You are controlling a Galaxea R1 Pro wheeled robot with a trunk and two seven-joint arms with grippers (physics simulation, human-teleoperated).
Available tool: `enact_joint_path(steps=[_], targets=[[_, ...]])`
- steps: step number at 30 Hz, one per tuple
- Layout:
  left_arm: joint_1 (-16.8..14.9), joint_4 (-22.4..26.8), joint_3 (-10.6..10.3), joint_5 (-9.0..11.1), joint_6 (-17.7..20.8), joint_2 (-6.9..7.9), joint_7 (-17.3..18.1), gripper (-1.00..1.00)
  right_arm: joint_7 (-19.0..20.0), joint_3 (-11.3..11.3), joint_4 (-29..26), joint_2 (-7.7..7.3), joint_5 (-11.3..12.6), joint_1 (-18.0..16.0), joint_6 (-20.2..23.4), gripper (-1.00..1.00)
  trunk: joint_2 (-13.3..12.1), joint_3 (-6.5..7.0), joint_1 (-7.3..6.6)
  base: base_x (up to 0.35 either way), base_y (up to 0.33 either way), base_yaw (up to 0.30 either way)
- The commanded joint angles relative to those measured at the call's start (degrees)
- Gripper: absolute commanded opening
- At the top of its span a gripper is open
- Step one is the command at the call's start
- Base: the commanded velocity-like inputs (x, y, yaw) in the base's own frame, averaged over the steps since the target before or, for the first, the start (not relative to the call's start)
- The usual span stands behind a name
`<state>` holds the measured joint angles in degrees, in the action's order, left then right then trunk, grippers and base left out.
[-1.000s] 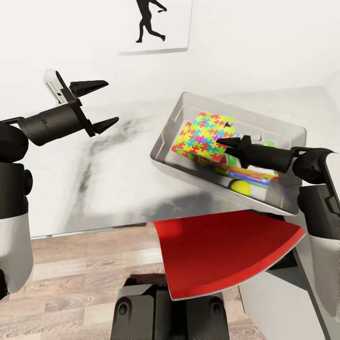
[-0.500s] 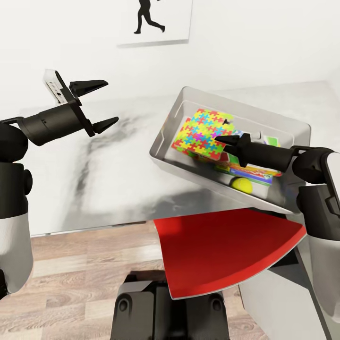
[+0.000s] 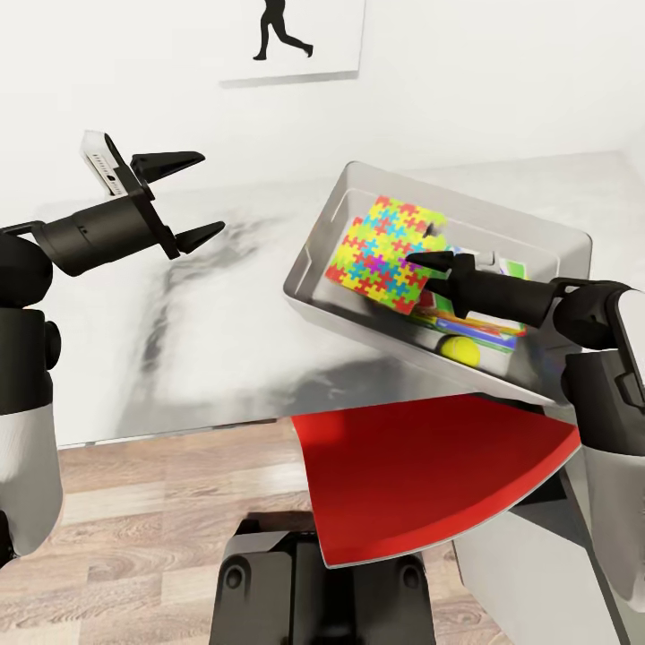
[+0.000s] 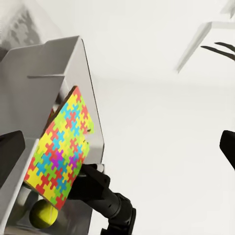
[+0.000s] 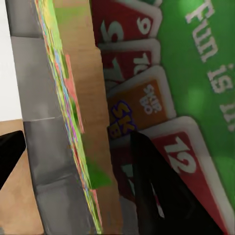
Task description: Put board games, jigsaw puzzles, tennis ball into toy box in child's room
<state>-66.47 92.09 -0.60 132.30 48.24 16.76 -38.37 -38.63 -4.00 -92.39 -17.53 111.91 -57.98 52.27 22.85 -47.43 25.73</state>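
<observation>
The light grey toy box [image 3: 351, 309] sits on the pale mottled table [image 3: 179, 340], right of centre. Inside it a colourful jigsaw puzzle [image 3: 381, 255] stands tilted on edge, and my right gripper [image 3: 432, 273] is open at its right edge. In the left wrist view the jigsaw puzzle [image 4: 58, 152] hangs slanted over the yellow-green tennis ball [image 4: 43, 215]. The tennis ball [image 3: 459, 349] lies by the box's near wall beside flat game boxes, the green Skip-Bo [image 5: 196, 73] among them. My left gripper [image 3: 211, 194] hovers open over the table's left part, holding nothing.
A red curved panel [image 3: 421, 475] juts out below the table's front edge, under the toy box. Light wood floor [image 3: 161, 520] lies in front. The white wall behind carries a picture of a running figure [image 3: 291, 36].
The jigsaw puzzle has settled in the box, free of my right gripper. The view shifted a little. My left arm has stayed put.
</observation>
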Motion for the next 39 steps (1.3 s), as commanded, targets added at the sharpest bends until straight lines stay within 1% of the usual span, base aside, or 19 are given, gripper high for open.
enact_joint_path(steps=[1,15,23,29,33,39], targets=[[-0.05,0.02,-0.02,0.59,-0.08,0.02,-0.56,1.00,-0.63,-0.03,0.76,-0.05,-0.90,-0.04,0.56,1.00,0.07,-0.07,0.05,0.000,0.000,0.000],[-0.07,0.02,-0.02,0.59,-0.08,0.03,-0.56,1.00,-0.66,0.12,0.66,-0.14,-0.90,-0.20,0.55,1.00,0.07,-0.08,0.05,0.000,0.000,0.000],[-0.07,0.02,-0.02,0.59,-0.08,0.08,-0.56,1.00,-1.05,0.18,0.06,-0.67,-0.90,-0.70,0.55,1.00,0.07,-0.08,0.05,0.000,0.000,0.000],[-0.07,0.02,0.02,0.59,-0.08,0.07,-0.53,1.00,-5.03,0.41,-0.11,-1.09,-0.85,-1.91,0.64,1.00,0.07,-0.08,0.05,0.000,0.000,0.000],[-0.12,0.02,0.05,0.59,-0.08,0.08,-0.50,1.00,-6.18,0.51,-0.14,-1.30,-0.83,-2.20,0.69,1.00,0.07,-0.08,0.05,0.000,0.000,0.000],[-0.14,0.02,0.07,0.59,-0.08,0.11,-0.44,1.00,-6.78,0.61,-0.15,-1.81,-0.79,-2.29,0.75,1.00,0.07,-0.08,0.05,0.000,0.000,0.000]])
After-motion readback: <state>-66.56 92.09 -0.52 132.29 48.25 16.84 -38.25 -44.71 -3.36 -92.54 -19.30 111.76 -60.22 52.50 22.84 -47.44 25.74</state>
